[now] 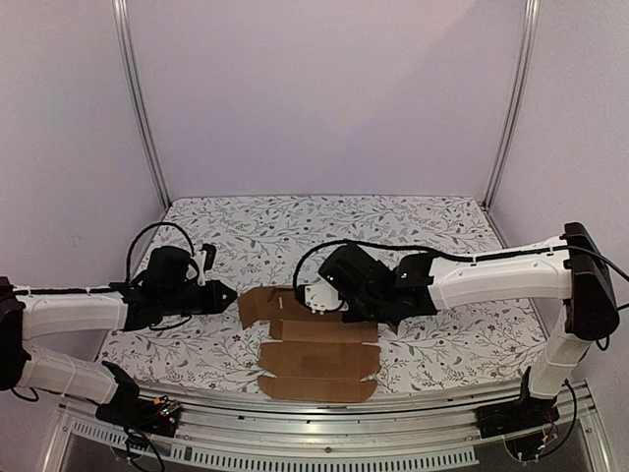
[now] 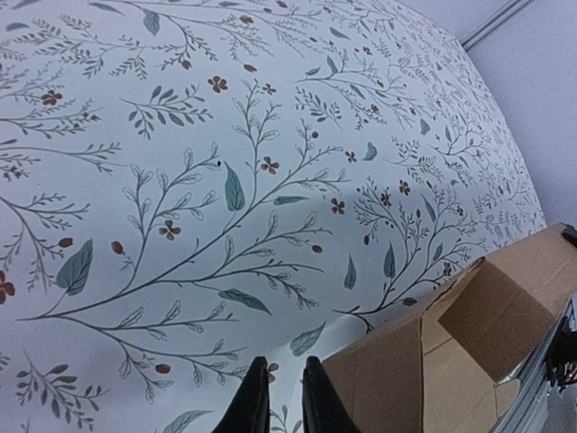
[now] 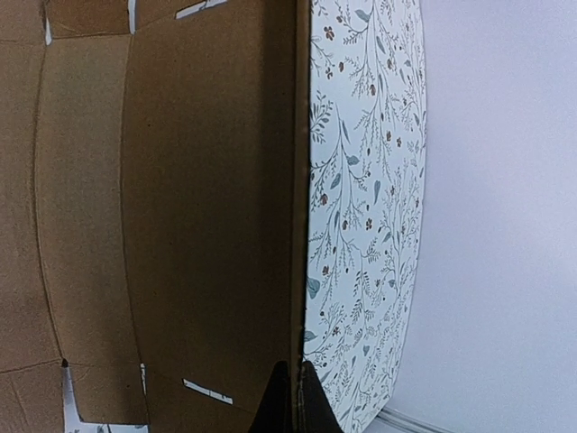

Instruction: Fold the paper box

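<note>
The paper box (image 1: 319, 359) is a partly folded brown die-cut sheet near the table's front edge, creased into panels. My right gripper (image 1: 316, 298) is at the sheet's far panel. In the right wrist view it (image 3: 296, 397) is shut on the edge of the box (image 3: 180, 207), which runs down the middle. My left gripper (image 1: 228, 294) hovers just left of the sheet's far-left flap. In the left wrist view its fingers (image 2: 284, 401) are nearly together with nothing between them, and the box (image 2: 433, 370) lies just to their right.
The table carries a white floral cloth (image 1: 324, 226). Metal frame posts (image 1: 138, 108) stand at the back corners and a metal rail (image 1: 324, 418) runs along the front edge. Plain walls enclose the space.
</note>
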`<state>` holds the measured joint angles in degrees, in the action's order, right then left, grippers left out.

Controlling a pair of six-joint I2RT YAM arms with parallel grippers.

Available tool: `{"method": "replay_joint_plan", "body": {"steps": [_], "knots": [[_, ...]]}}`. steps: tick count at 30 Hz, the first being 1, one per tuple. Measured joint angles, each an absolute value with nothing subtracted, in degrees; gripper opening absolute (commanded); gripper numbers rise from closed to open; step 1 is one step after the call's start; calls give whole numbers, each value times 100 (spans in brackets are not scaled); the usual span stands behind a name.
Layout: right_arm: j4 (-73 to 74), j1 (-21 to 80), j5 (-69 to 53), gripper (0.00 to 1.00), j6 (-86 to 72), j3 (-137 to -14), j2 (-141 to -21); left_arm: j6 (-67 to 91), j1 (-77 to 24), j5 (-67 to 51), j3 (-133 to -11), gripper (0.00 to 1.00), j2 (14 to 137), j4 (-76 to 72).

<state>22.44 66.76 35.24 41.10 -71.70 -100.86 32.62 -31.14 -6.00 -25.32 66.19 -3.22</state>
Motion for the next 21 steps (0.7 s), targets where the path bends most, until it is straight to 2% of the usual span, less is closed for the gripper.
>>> {"method": "replay_joint_plan", "body": {"steps": [10, 21], "knots": [[2084, 6696, 3479, 0, 4425, -7052, -9870, 3238, -3083, -1761, -2534, 15, 7666, -1376], [1643, 6847, 3712, 0, 4598, -6676, -9830, 3131, -3151, -2571, -2506, 19, 7728, -1905]]}}
